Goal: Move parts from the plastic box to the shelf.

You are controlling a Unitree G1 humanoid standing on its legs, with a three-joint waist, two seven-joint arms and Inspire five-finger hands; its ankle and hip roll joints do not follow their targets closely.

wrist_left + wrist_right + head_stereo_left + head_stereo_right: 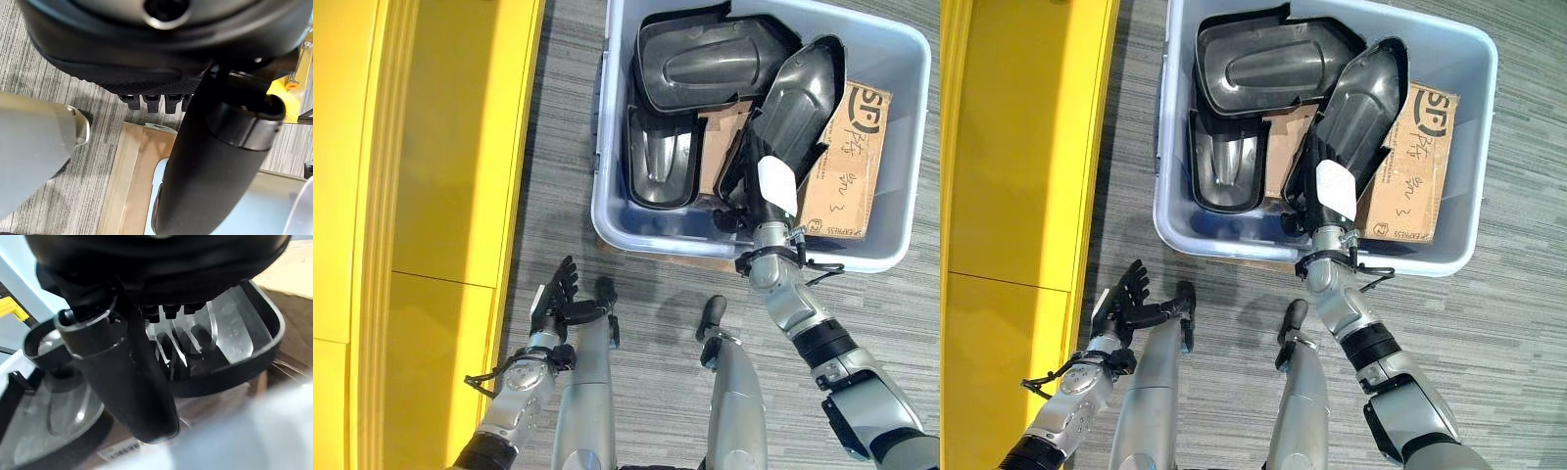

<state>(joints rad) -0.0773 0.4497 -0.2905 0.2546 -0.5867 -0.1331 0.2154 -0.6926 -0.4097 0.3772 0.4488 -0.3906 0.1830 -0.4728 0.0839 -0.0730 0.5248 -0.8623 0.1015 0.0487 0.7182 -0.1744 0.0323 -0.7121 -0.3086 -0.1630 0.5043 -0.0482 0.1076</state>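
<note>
- Right hand [756, 196] reaching over the near wall into the plastic box [607, 211], open at the lower end of a long black part [798, 93]; white cover [776, 184] on the back of the hand facing up, fingers [171, 311] spread over the glossy hollow inside the rim.
- Long black part leaning up and away from that hand, far end near the box's far right wall, resting over the cardboard [847, 166].
- Left hand [558, 294] low over the grey carpet floor [656, 294], well apart from the box, fingers straight and spread, holding nothing.
- Pale grey-blue box standing on the floor, open on top, with a strip of pale wooden board [132, 186] showing under its near edge.
- Inside, besides the long part: a broad black shell [705, 64] lying across the far left corner, hollow side up, and a smaller scoop-shaped black part [661, 157] against the left wall, touching the shell.
- Brown cardboard lying flat along the right half of the box floor, partly under the black parts.
- Large printed letters on the cardboard's far corner, handwritten marks along its middle, small print by its near edge.
- White barcode label [117, 450] just past the thumb, too blurred to read.
- Yellow shelf [440, 196] along the left side, beside the box and the left hand, none of the black parts on it.
</note>
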